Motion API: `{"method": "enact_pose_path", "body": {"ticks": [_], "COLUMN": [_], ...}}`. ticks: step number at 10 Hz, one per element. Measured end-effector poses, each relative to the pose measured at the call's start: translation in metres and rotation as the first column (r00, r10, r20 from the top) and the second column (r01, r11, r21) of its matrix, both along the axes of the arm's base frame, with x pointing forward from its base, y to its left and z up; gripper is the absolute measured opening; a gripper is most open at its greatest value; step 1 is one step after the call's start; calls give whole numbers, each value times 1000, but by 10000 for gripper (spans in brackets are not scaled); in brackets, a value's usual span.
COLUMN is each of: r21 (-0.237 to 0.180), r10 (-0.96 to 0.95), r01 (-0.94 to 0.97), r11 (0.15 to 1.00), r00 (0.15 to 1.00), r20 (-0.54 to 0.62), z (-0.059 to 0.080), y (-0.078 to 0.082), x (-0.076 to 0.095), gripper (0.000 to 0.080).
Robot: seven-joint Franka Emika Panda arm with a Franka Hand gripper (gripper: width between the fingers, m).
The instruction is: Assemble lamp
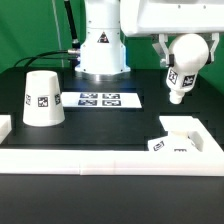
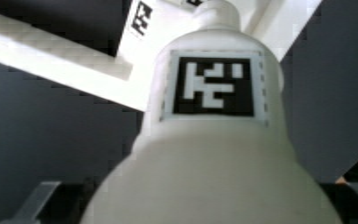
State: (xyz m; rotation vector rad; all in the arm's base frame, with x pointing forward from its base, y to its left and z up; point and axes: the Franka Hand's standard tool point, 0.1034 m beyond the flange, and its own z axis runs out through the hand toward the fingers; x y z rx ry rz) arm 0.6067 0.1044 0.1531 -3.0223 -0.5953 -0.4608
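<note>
Up off the table (image 1: 120, 128), beyond the marker board's (image 1: 100, 99) end on the exterior view's right, the bulb (image 1: 184, 68) hangs in the gripper (image 1: 180, 50), which is clamped on its round head. The stem slants down and slightly toward the marker board, its tip clear of the black tabletop. Below it, nearer the camera than the marker board, the low square base (image 1: 183, 135) lies against a white rail (image 1: 90, 160) that runs across the table. Off the marker board's other end the tapered shade (image 1: 43, 98) stands wide mouth down, well apart from the bulb. Behind the marker board rises the robot's white pedestal (image 1: 102, 45).

The bulb is smooth white plastic, narrowing from head to stem. In the wrist view it fills most of the picture, with dark fingers (image 2: 43, 205) at its sides. Its tag (image 2: 211, 85) is a black square with a blocky white pattern. Shade and base bear similar tags. The dark mark on the pedestal is too small to read.
</note>
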Motion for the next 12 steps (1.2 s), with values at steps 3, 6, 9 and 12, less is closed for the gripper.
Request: {"method": "enact_pose_path", "body": {"ticks": [3,6,9,12], "r21": [3,-8,-8,-6], "r10": [0,31,32,26], "r01": [0,-30,-31,-26], "r11": [1000,1000,999,1000], "r00": [999,996,991,985], "r20": [44,86,128,168], "z": [-1,3,2,1], "y": [-2,-8,-10,-12], "x": [3,19,23,25], "gripper": [577,577,577,577]}}
